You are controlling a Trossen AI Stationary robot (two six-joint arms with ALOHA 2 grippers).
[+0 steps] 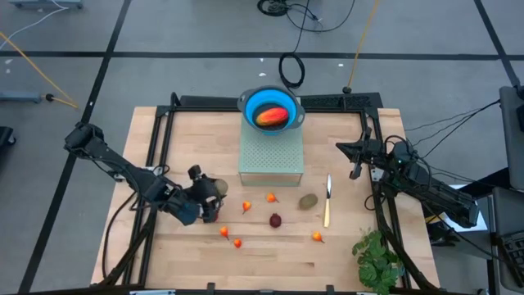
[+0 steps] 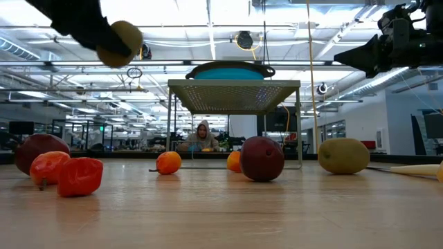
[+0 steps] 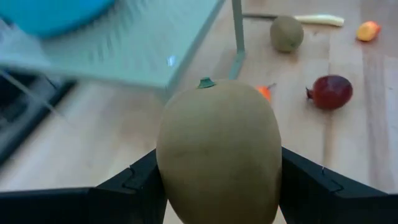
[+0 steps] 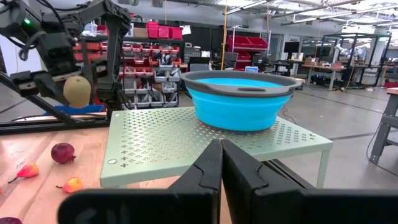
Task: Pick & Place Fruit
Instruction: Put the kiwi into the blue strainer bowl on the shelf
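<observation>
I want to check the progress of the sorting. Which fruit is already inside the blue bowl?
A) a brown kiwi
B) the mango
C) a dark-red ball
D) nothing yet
B: from above, the red-orange mango lies in the blue bowl, while the left tool holds a kiwi.

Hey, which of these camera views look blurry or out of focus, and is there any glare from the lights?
Left wrist view: the held kiwi is fairly sharp, while the blue bowl and metal stand smear into blur. Low view: the near table is soft, and bright ceiling lights leave the left gripper a dark silhouette. High and right wrist views are evenly lit.
</observation>
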